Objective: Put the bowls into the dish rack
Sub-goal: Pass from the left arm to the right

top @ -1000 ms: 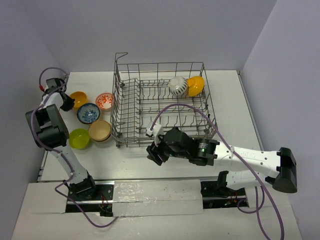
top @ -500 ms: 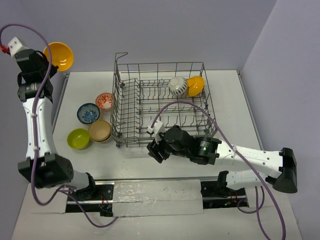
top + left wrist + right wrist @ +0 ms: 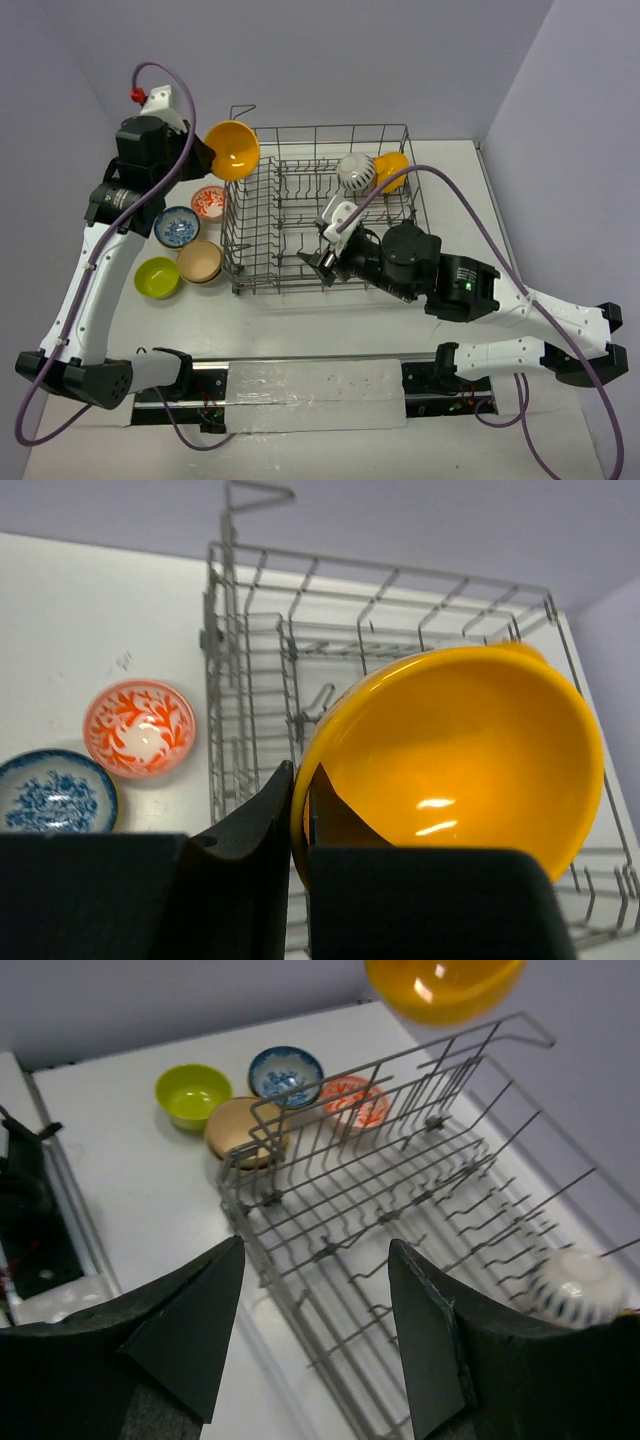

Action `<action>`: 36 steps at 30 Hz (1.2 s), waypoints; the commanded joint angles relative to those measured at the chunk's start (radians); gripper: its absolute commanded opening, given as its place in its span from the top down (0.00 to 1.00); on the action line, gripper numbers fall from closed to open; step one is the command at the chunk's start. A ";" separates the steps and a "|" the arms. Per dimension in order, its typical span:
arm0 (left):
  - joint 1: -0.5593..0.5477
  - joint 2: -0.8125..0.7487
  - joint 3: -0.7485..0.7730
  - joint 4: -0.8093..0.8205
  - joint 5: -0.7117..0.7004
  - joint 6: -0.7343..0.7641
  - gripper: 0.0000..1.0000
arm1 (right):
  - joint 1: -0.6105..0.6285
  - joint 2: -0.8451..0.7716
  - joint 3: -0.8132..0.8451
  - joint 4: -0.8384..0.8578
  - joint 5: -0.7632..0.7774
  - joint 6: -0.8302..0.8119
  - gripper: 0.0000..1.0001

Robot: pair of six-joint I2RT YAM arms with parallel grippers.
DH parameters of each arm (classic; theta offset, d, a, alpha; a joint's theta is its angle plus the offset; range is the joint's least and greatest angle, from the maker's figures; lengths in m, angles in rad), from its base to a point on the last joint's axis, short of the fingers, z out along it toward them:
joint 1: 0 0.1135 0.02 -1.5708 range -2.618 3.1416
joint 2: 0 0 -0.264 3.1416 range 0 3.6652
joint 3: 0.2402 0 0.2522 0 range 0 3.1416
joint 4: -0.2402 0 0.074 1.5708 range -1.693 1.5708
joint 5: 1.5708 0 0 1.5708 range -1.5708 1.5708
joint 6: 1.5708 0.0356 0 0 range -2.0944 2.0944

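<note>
- The left claw pinches the rim of the orange bowl, which hangs tilted over the far-left corner of the rack, its opening facing near-right.
- The rack's far-right corner holds a striped bowl and a second orange bowl; bare tines elsewhere.
- The right claw gapes wide over the rack's near edge.

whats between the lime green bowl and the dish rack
The tan bowl sits between the lime green bowl and the dish rack, seen in the top external view.
</note>
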 commanded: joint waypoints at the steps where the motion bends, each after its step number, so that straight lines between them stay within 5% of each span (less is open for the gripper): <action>1: -0.107 -0.003 0.022 -0.050 0.009 0.062 1.00 | 0.054 0.020 0.042 0.001 0.098 -0.220 0.33; 9: -0.389 0.062 0.039 -0.087 -0.127 0.113 1.00 | 0.137 0.188 0.070 -0.002 0.258 -0.395 0.31; 16: -0.501 0.106 0.090 -0.133 -0.202 0.145 1.00 | 0.159 0.271 0.110 -0.010 0.307 -0.433 0.30; 29: -0.558 0.088 0.062 -0.152 -0.205 0.154 1.00 | 0.145 0.229 0.047 0.074 0.398 -0.476 0.29; 36: -0.589 0.066 0.084 -0.147 -0.188 0.170 1.00 | 0.041 0.227 0.001 0.061 0.317 -0.397 0.30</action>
